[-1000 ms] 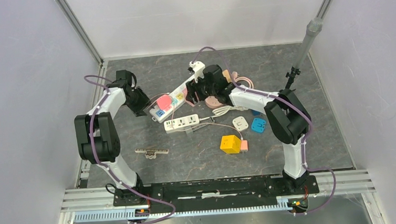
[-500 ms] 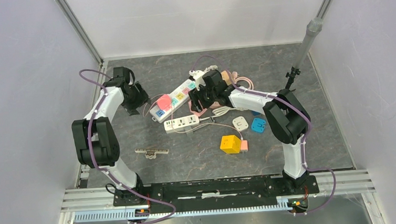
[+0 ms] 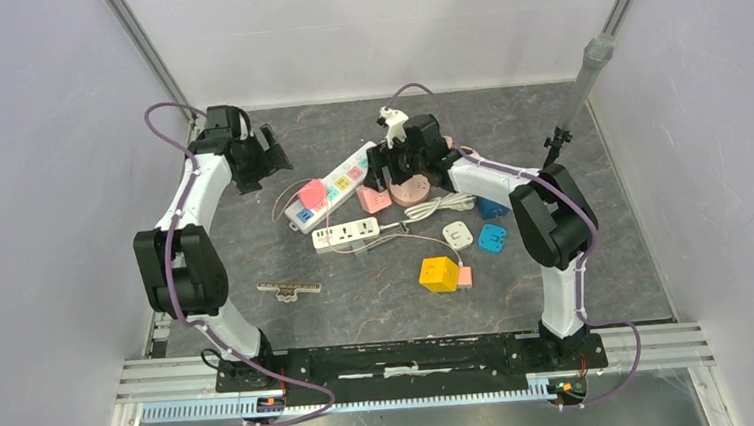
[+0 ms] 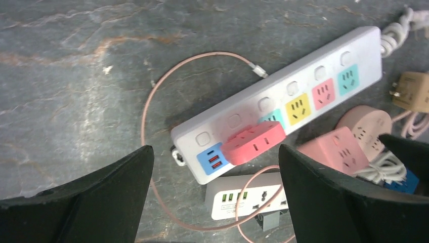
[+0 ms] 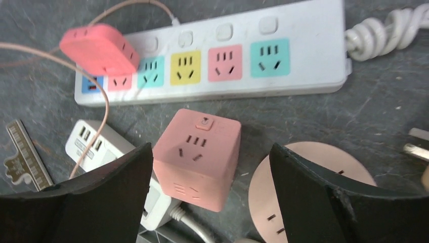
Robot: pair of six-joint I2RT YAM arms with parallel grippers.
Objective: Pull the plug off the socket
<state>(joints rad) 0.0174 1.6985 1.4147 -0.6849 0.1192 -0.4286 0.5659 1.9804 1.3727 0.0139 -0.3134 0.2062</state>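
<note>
Grey marbled tabletop (image 3: pixel 360 314), white enclosure walls (image 3: pixel 390 32). Red flat plug (image 4: pixel 253 143) seated in white multi-socket strip (image 4: pixel 303 86). Jaws spread, empty, on left gripper (image 4: pixel 215 152) and right gripper (image 5: pixel 210 147).

Left arm (image 3: pixel 197 188) and right arm (image 3: pixel 483 176): white link shells, black joint housings, black bases. Purple cable (image 3: pixel 147 124) runs along each arm, held by pale ties, looping free near the wrists. Pincer fingers (image 4: pixel 76 202) matte black, broad, with rounded inner edges.

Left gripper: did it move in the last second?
Yes. The left gripper drew away from the strip, upward in the top view.
</note>
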